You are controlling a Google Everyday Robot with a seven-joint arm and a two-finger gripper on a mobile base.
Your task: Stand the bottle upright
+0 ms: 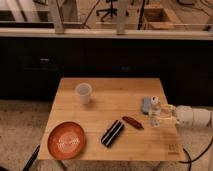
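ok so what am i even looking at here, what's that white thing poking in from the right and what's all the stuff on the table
There is one picture, taken from above and in front of a small wooden table; where the camera is mounted is not known. The white tube entering from the right edge is a robot arm. At its end is the gripper, the part with two fingers that grasps things, over the table's right side. It is at a small clear bottle with a white cap, which looks roughly upright. Just behind the bottle is a small bluish object. Whether the fingers are closed on the bottle I cannot tell. Also on the table: a translucent white cup near the back left, an orange plate at the front left, a dark striped packet in the middle, and a small reddish object beside it.
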